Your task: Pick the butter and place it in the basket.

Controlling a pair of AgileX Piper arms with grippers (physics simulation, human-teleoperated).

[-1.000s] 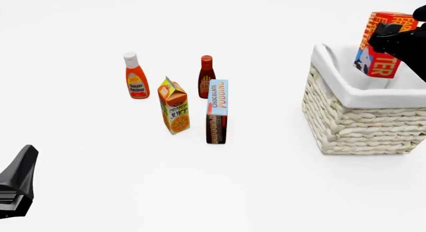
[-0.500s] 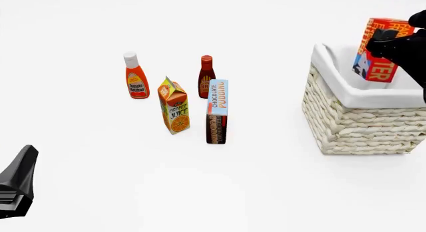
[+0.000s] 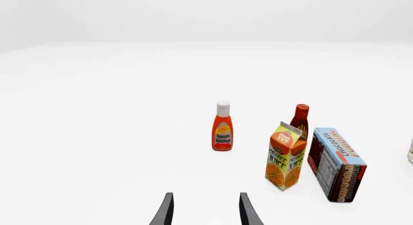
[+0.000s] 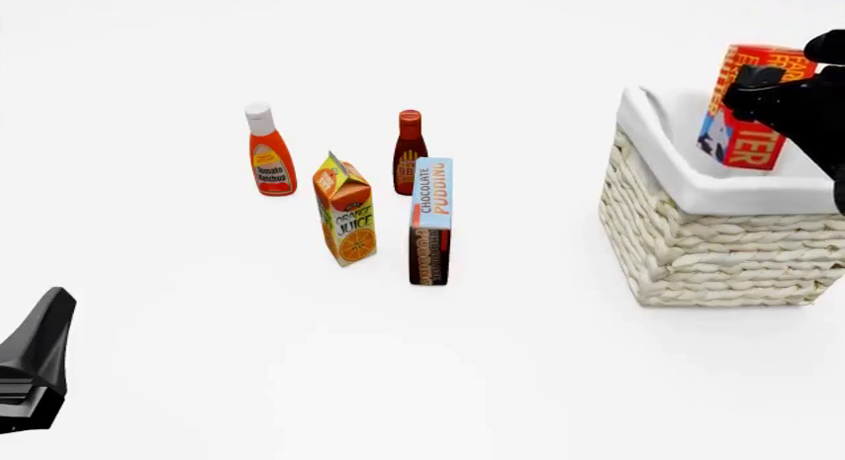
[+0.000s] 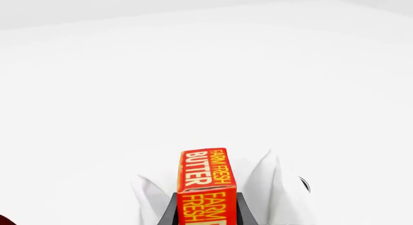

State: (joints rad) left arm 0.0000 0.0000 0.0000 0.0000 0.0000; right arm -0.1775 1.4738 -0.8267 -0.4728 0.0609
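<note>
Two arms share the work, but only the right gripper (image 4: 777, 84) matters here: it pinches the butter (image 4: 749, 124) between its fingers, and the box hangs above the basket (image 4: 713, 237), over the opening toward the table's right edge, its lower end about level with the cloth-lined rim. The box's long axis stands nearly upright with a slight tilt, so the coming move looks like a straight lowering or release into the basket rather than any sideways travel; the one thing to watch is whether the box sits far enough inside the far rim to drop cleanly. In the right wrist view the butter (image 5: 208, 184) sits squarely between the jaws with the white lining showing on either side of it. What the basket holds cannot be told, since its white interior is only partly visible from the front camera. The left gripper (image 3: 205, 210) sits well apart near the table's near left corner, fingers spread and holding nothing. Ketchup bottle (image 4: 269, 151), dark sauce bottle (image 4: 410, 151), orange juice carton (image 4: 346, 211) and chocolate pudding box (image 4: 430, 221) stand clustered at mid-table.
</note>
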